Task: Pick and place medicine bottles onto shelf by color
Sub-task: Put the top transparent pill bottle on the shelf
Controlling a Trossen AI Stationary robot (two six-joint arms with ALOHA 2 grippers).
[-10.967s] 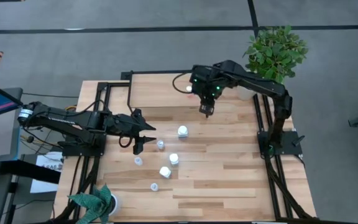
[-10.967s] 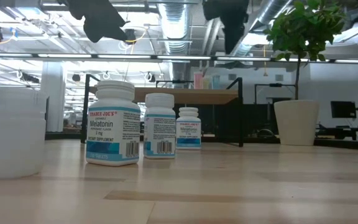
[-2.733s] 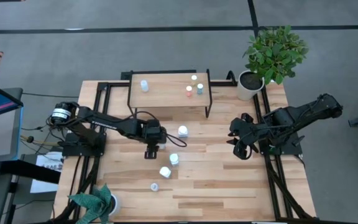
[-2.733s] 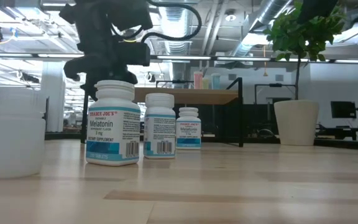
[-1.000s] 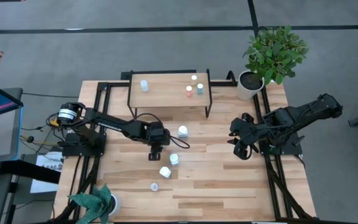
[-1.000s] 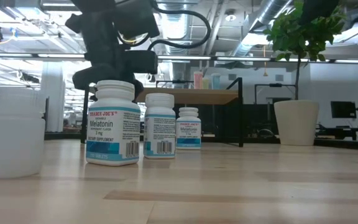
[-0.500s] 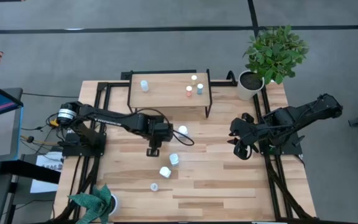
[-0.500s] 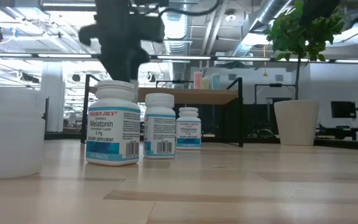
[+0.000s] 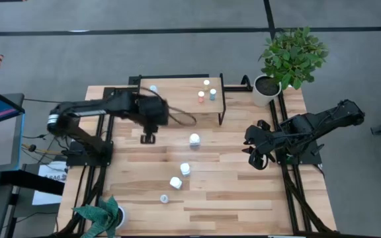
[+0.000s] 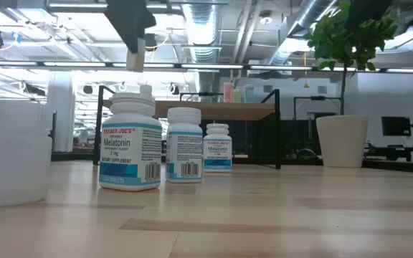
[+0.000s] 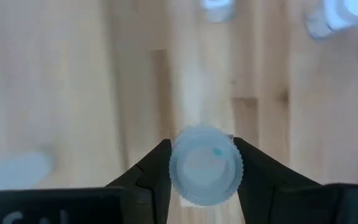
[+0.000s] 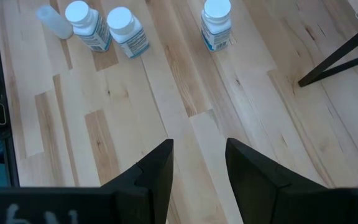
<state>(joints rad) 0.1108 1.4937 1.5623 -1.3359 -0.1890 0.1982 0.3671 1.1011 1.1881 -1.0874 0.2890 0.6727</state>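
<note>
My left gripper is shut on a small pale bluish-white bottle, held high above the table in front of the shelf's left part; the low view shows the bottle below the dark fingers. The light-wood shelf stands at the far side on black legs, with several small bottles on its top, one at the left and three at the right. Several bottles stand upright on the table. My right gripper is open and empty near the table's right edge. My left gripper pinches the small bottle between its two fingers, one on each side of the ribbed cap. The fingers come from above, pointing down. The bottle stands upright in the hold, cap up, lifted clear of the table.
A white-capped bottle stands near the table's middle, with three more toward the near edge. A potted plant stands at the far right corner, another plant at the near left corner.
My left gripper has gone toward the table's far and left edges, toward the shelf's left part, now shut on the small bottle, which is carried upright and well clear of the table. The other bottles have stayed in place.
</note>
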